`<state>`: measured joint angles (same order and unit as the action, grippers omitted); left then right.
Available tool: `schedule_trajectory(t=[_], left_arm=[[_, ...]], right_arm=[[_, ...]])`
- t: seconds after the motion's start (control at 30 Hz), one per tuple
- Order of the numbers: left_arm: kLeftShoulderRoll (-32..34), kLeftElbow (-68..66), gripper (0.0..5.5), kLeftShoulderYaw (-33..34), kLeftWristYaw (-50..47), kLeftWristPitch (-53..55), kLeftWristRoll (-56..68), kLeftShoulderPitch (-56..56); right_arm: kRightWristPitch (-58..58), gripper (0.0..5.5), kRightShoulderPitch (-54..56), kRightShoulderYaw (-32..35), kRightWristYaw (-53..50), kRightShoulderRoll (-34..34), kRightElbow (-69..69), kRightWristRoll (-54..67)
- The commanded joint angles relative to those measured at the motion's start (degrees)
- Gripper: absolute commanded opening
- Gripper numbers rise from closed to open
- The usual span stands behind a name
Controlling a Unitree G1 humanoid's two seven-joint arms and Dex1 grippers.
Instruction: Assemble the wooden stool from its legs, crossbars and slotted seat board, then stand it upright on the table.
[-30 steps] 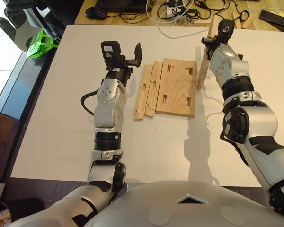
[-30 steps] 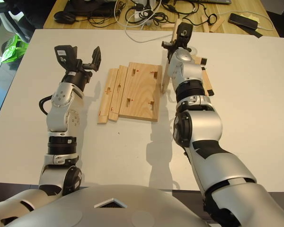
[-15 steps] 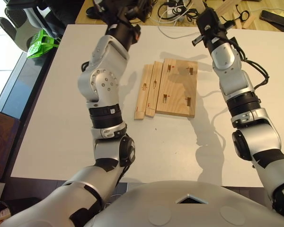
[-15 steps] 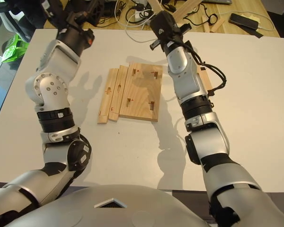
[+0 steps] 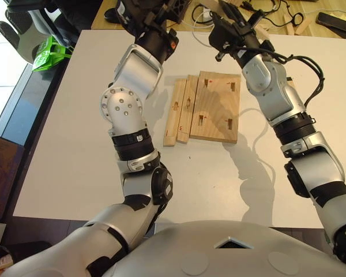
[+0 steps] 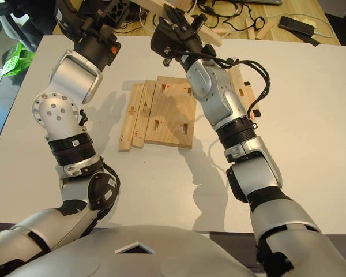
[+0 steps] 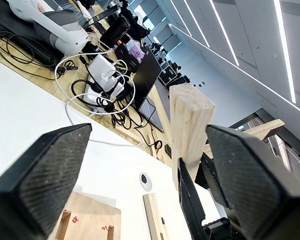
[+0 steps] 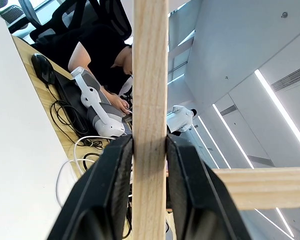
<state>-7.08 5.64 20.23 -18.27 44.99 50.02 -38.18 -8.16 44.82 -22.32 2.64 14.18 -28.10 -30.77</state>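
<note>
**Head views.** The left claw (image 5: 153,10) is raised above the far edge of the counter (image 5: 63,144). Its fingers are spread and grasp nothing. The right claw (image 6: 176,27) is raised just beside it, on the robot's right, and is clenched on a wooden bar (image 6: 210,37). The bar is tilted and projects from both sides of the claw. The slotted seat board (image 5: 216,109) lies flat on the counter, below the right claw and nearer the robot. Two loose bars (image 5: 173,115) lie side by side against the board's edge, below the left claw. Further wooden pieces (image 6: 246,86) lie on the counter beyond the board's opposite edge, partly hidden by the right arm.

**Left wrist view.** The left claw's pads (image 7: 45,175) are wide apart and released. The squared end of the wooden bar shows in the gap, closer to one pad. Contact cannot be determined. Beyond the claw, a corner of the slotted seat board lies on the counter.

**Right wrist view.** Both fingers (image 8: 110,200) of the right claw press against opposite faces of the wooden bar. The bar runs straight through and past the claw.
</note>
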Motion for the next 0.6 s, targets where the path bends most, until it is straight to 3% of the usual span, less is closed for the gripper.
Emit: schedule_trajectory(t=[0.03, 0.23, 0.5, 0.6], left_arm=[[-4.68, 0.72, 4.22, -0.78, -1.93, -1.47, 2.36, -0.76], [-4.81, 1.03, 4.22, -3.79, -2.6, -5.19, 2.13, 0.03], [-6.92, -0.88, 4.22, -10.74, -4.57, -15.73, -7.63, 2.42], [-8.12, -2.13, 3.77, -12.78, -5.54, -17.02, -8.84, 2.99]], right_arm=[[-0.42, 0.95, -0.99, -1.71, 2.35, -1.02, 1.32, -0.71], [0.4, 0.95, -0.1, -2.97, 3.1, -3.01, 1.27, -1.52], [2.24, 0.95, 1.54, -3.6, 1.66, -5.55, 0.27, -4.09], [3.04, 0.95, 2.6, -4.51, 0.64, -6.42, -0.72, -5.68]])
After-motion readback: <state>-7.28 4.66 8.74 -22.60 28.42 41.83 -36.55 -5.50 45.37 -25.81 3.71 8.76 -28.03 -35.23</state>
